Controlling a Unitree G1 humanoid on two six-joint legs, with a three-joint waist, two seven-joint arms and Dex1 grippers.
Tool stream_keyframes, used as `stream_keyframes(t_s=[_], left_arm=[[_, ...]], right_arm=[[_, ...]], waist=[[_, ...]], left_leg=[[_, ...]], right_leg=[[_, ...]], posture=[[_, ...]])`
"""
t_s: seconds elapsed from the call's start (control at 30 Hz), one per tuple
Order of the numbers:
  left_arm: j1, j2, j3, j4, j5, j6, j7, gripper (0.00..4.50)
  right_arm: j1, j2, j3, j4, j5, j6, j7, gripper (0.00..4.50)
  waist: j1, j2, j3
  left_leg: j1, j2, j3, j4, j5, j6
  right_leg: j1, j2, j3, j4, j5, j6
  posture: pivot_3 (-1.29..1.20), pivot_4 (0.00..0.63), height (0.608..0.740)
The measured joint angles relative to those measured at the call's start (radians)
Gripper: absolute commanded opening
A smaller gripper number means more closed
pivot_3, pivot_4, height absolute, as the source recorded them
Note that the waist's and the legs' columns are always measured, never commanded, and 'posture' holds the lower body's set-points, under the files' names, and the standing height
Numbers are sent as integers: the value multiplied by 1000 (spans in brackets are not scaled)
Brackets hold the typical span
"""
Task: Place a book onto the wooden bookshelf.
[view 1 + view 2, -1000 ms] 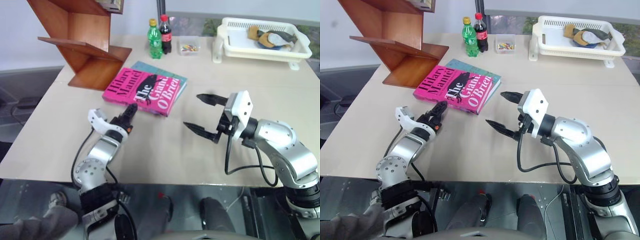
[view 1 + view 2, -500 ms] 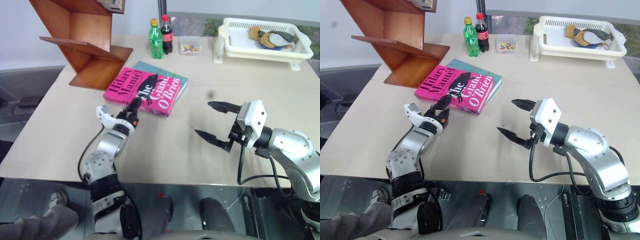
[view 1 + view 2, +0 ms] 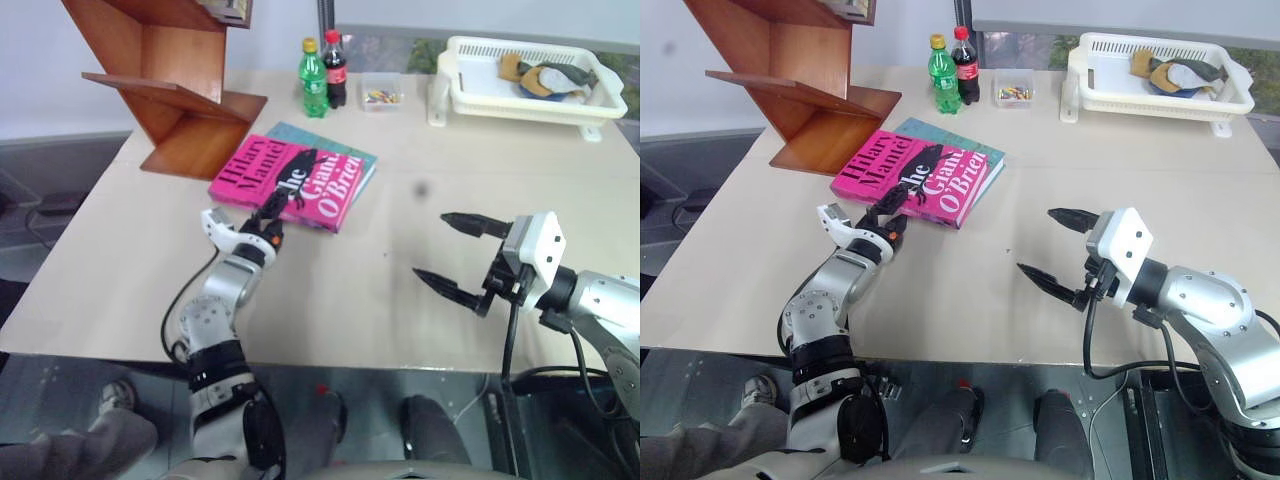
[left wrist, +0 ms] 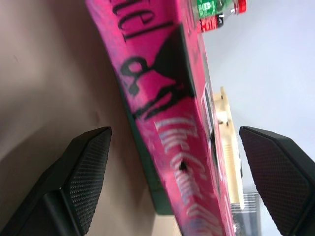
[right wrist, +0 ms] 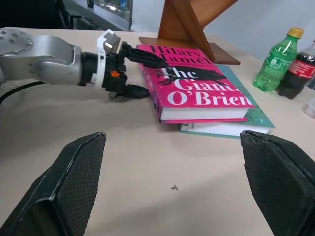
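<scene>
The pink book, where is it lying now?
In the left eye view the pink book lies flat on the teal-green book, left of the table's centre, just in front of the wooden bookshelf, with the open left gripper at its near edge.

Wooden bookshelf cut off by top edge at 11 o'clock; upper boards out of frame, item on its upper board mostly cropped, can't ID. Teal book mostly hidden under pink book; just edges + a corner show. Small clear box at 12 o'clock: contents too small to tell. White basket at 1 o'clock: cloth-like items inside, unclear what. Left wrist view: pink book's cover cropped, lettering blurred. Right arm cut off at 4 o'clock edge.
</scene>
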Motion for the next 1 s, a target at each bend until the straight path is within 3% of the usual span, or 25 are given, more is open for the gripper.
stream_keyframes(t_s=[0.13, 0.27, 0.3, 0.5, 1.0], left_arm=[[-17, -11, 29, 33, -24, -27, 8, 2777], [-39, -26, 69, 52, -86, -50, 41, 2777], [-46, -26, 75, 58, -101, -54, 52, 2537], [-52, -23, 85, 62, -150, -66, 77, 324], [-6, 9, 84, -26, -274, -40, 163, 324]], right_arm=[[0, -2, 0, 0, 1, 2, -4, 4500], [0, -3, 0, 0, 1, 8, -7, 4500], [0, -3, 0, 0, 1, 8, -8, 4500], [-2, -3, 0, 0, -1, 8, -10, 4500], [-41, 16, 15, 30, -22, -11, -12, 4500]], waist=[[0, 0, 0], [-1, 0, 0], [-1, 0, 0], [-1, 0, 0], [-3, 0, 0]], left_leg=[[0, 0, 0, 0, 0, 0], [0, 0, 0, 0, 0, 0], [0, 0, 0, 0, 0, 0], [0, 0, 0, 0, 0, 0], [0, 0, 0, 0, 0, 0]], right_leg=[[0, 0, 0, 0, 0, 0], [0, 0, 0, 0, 0, 0], [0, 0, 0, 0, 0, 0], [0, 0, 0, 0, 0, 0], [0, 0, 1, 0, 0, 0]], posture=[[0, 150, 740], [0, 150, 740], [0, 150, 740], [0, 150, 740], [0, 150, 740]])
